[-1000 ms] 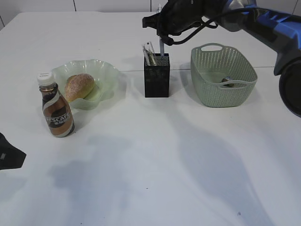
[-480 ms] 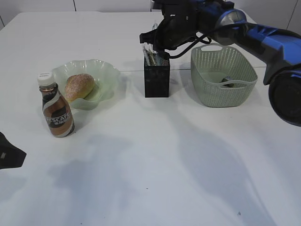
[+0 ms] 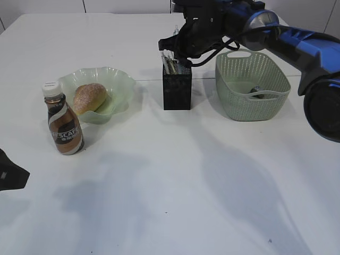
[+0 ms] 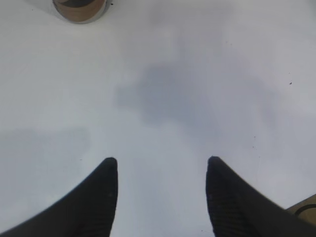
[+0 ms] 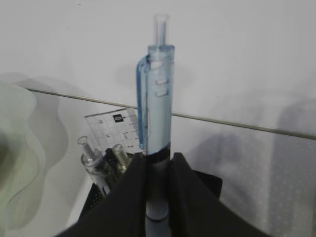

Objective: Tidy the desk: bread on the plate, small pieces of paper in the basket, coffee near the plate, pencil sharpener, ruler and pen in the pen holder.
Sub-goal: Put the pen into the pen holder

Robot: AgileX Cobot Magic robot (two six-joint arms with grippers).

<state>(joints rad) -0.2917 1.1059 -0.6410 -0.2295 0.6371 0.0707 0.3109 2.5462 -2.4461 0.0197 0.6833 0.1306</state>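
Note:
My right gripper (image 3: pixel 179 52) is shut on a light blue translucent pen (image 5: pixel 157 98), held upright with its lower end inside the black mesh pen holder (image 3: pixel 177 87). A clear ruler (image 5: pixel 116 128) and other pens (image 5: pixel 91 158) stand in the holder. The bread (image 3: pixel 89 97) lies on the pale green plate (image 3: pixel 121 79). The coffee bottle (image 3: pixel 64 121) stands just in front of the plate on the left. The green basket (image 3: pixel 276 79) holds small paper pieces (image 3: pixel 257 93). My left gripper (image 4: pixel 160 168) is open and empty over bare table. No pencil sharpener shows.
The white table (image 3: pixel 175 180) stretches in front of the objects. The left arm (image 3: pixel 11 172) rests at the table's lower left edge. The coffee bottle's base (image 4: pixel 79 6) shows at the top of the left wrist view.
My right gripper has come down with the pen onto the pen holder, so the pen now sits lower in it. The left arm has not moved.

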